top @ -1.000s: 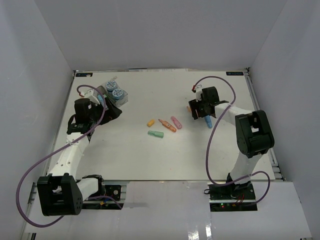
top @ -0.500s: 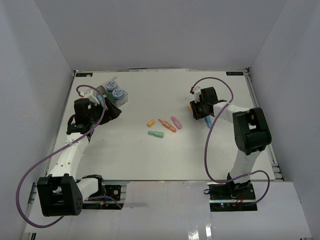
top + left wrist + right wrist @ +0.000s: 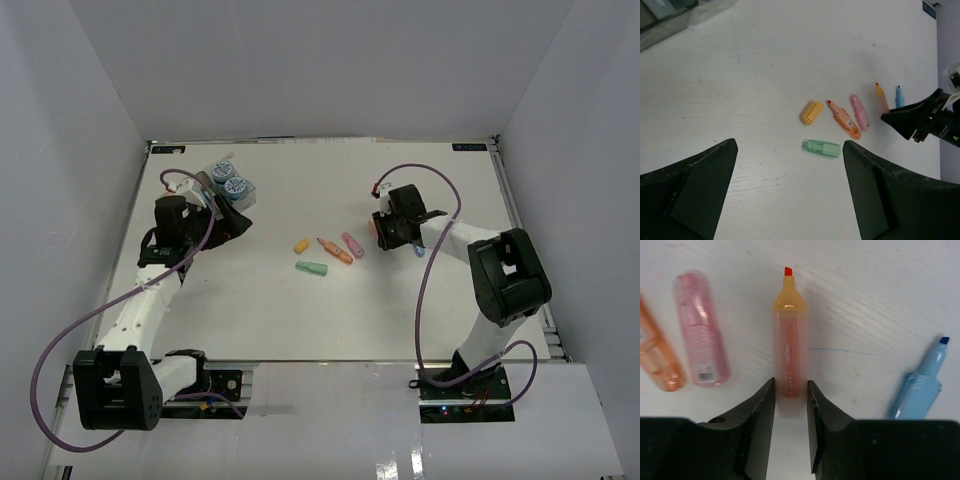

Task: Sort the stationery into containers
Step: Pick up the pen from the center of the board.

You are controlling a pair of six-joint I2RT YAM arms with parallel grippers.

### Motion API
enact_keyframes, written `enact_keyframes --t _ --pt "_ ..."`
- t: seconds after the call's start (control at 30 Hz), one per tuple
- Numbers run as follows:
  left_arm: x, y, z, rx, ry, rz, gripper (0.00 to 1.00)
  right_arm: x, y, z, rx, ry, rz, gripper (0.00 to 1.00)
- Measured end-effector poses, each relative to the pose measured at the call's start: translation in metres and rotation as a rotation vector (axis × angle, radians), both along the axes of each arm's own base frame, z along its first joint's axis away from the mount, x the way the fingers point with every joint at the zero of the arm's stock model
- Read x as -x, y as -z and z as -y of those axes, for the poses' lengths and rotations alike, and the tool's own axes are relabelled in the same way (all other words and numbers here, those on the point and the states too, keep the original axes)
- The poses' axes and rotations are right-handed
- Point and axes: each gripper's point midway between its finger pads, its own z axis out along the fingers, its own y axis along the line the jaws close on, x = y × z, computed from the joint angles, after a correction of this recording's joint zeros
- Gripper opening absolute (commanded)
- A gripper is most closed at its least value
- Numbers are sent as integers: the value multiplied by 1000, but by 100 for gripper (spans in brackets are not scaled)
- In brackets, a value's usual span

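In the right wrist view my right gripper (image 3: 790,390) is shut on the rear end of an orange-capped marker (image 3: 789,340), which lies low over the white table. A pink marker (image 3: 701,350) lies to its left and a blue marker (image 3: 922,385) to its right. My left gripper (image 3: 790,146) hangs open and empty over the table. Ahead of it lie a green marker (image 3: 821,148), a yellow one (image 3: 811,112) and an orange one (image 3: 844,119). The containers (image 3: 228,185) stand at the far left, with two blue-and-white rolls (image 3: 237,185) in them, just beyond my left gripper (image 3: 232,222).
The table (image 3: 250,310) is walled by white panels on three sides. My right gripper (image 3: 385,228) sits right of the middle group of markers (image 3: 335,250). A thin blue pen line (image 3: 840,349) marks the table beside the held marker.
My right gripper has shifted a little left and closed on the orange-capped marker. My left arm has turned slightly and stayed open.
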Motion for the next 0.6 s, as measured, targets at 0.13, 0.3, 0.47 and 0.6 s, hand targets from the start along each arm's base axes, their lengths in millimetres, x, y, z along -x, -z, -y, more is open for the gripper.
enact_keyframes --t 0.13,0.3,0.47,0.6 --pt "11 -4 43 51 89 -14 95 27 -32 -42 -72 -29 57 8" --pt "30 -17 105 113 196 5 94 61 -94 -104 -263 -70 187 8" --pt "40 -35 147 160 232 73 93 94 -137 -155 -430 -90 269 8" --pt "41 -49 167 185 225 133 90 114 -146 -175 -491 -76 290 8"
